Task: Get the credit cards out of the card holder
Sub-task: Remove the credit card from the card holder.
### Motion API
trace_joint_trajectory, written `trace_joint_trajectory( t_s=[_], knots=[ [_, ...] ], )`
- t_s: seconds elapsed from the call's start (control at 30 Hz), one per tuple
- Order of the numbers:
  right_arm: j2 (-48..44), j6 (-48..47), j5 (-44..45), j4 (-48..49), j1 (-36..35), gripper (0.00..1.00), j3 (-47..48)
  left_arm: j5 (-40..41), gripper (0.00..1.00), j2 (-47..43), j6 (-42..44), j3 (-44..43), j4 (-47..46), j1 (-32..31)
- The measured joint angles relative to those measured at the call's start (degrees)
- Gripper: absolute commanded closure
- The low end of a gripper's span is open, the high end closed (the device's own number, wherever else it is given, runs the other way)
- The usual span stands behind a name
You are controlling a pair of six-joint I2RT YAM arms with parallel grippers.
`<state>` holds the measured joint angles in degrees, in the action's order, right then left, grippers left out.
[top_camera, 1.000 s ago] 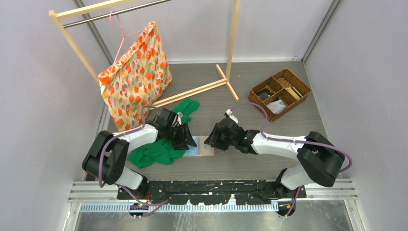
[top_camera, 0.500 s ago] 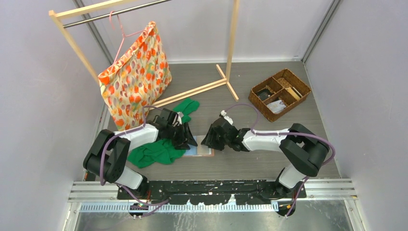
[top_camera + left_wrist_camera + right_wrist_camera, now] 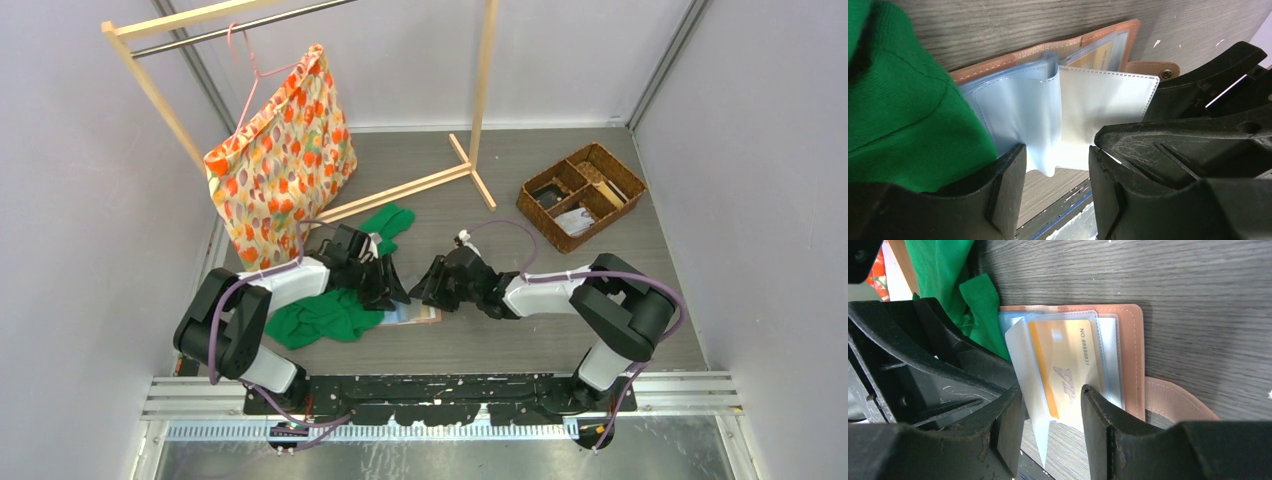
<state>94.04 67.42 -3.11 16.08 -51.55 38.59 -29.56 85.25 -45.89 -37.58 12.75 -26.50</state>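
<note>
Seeing card holder (image 3: 1130, 355) spread open directly under both sets of fingertips. Reading left gripper (image 3: 1055, 160) as partway open, straddling the clear sleeves (image 3: 1098, 100), green cloth (image 3: 898, 100) against one finger. Reading right gripper (image 3: 1050, 395) as parted too, yellow card (image 3: 1063, 360) between its fingers. Can't confirm a clamp on either; possibly just resting.
</note>
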Motion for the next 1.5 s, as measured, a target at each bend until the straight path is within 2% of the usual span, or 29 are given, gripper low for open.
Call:
trace_joint_trajectory(
  t_s=[0.37,0.67,0.87,1.03,1.2,1.37,1.5],
  knots=[
    [-0.68,0.20,-2.36,2.86,-0.28,0.54,-0.74,2.99,0.49,-3.04,0.74,0.00,3.76,0.00],
    [-0.22,-0.52,-6.01,5.38,-2.12,0.54,1.62,13.90,0.48,-19.26,1.27,-1.77,15.80,0.90],
    [4.70,-1.05,-7.08,7.34,-2.99,0.53,6.93,18.27,0.48,-28.15,-0.90,-2.69,20.41,1.16],
    [10.16,-0.46,-6.43,7.45,-3.04,0.54,8.39,17.99,0.48,-34.84,-3.50,-0.66,19.52,1.16],
    [13.09,1.53,-6.86,8.87,-3.04,0.56,9.25,16.02,0.48,-35.12,-5.05,1.18,17.70,1.16],
    [12.39,1.79,-6.84,8.83,-3.04,0.56,8.74,12.94,0.48,-34.10,-6.93,3.72,13.53,1.16],
    [6.14,0.22,-5.27,4.59,-3.04,0.56,6.49,10.40,0.48,-31.89,-8.81,5.03,9.44,1.16]
  ],
)
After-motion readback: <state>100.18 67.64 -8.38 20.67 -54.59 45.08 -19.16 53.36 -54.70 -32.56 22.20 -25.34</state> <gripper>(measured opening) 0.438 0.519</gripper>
